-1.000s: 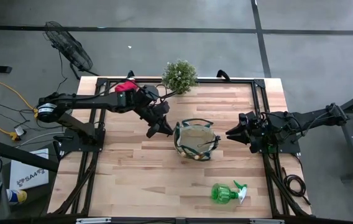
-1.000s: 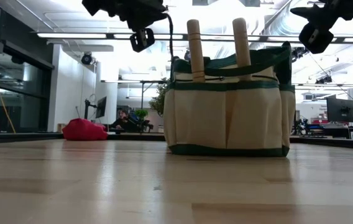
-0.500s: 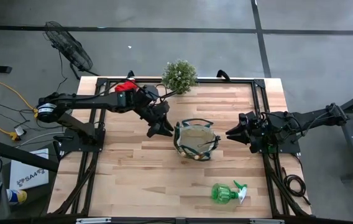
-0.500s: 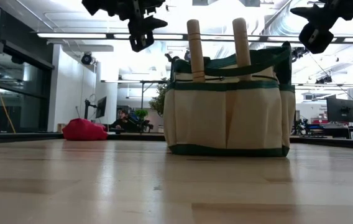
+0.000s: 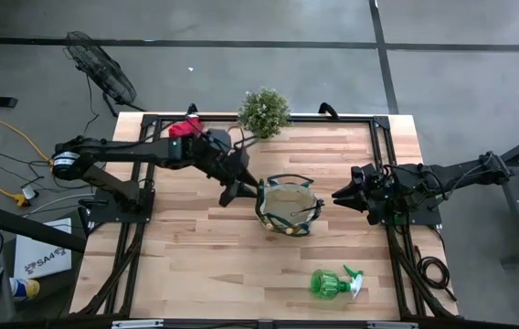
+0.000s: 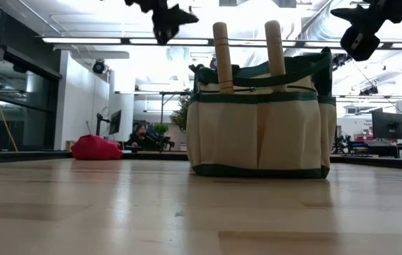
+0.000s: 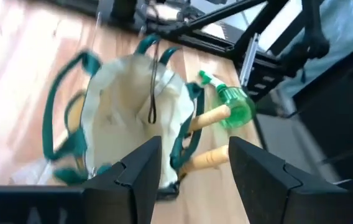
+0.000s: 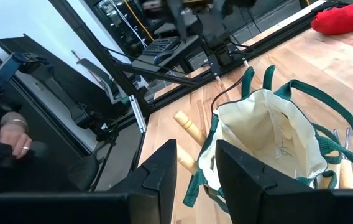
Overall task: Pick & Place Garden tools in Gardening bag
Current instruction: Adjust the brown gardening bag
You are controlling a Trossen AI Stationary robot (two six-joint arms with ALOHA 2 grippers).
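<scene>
Two trowels [image 6: 247,57] are already parked in the outer pockets of the gardening bag [image 5: 288,205], which sits mid-frame in the high view, wooden handles poking up in the low view. Your left gripper [image 5: 229,193] hovers just off the bag's left rim, jaws partly open with nothing between them, going by its wrist view. The right gripper [image 5: 340,195] waits near the bag's right side, also parted a little and empty. What's left out: the red glove bundle [image 5: 185,128] at the upper left, partly under the left arm, and the green spray bottle [image 5: 333,283] lying on its side in the lower right. Shears I can't make out for sure. Watch the loop handles, since they stick up right by your left fingers and a sideways swing could snag one and drag or tip the bag. The bottle is round and on its side, so I'd guess a bad pinch rolls it toward the table edge. Only writing I can spot is a "SAA"-ish label on a white box [image 5: 42,260] on the floor at lower left, not fully readable.
</scene>
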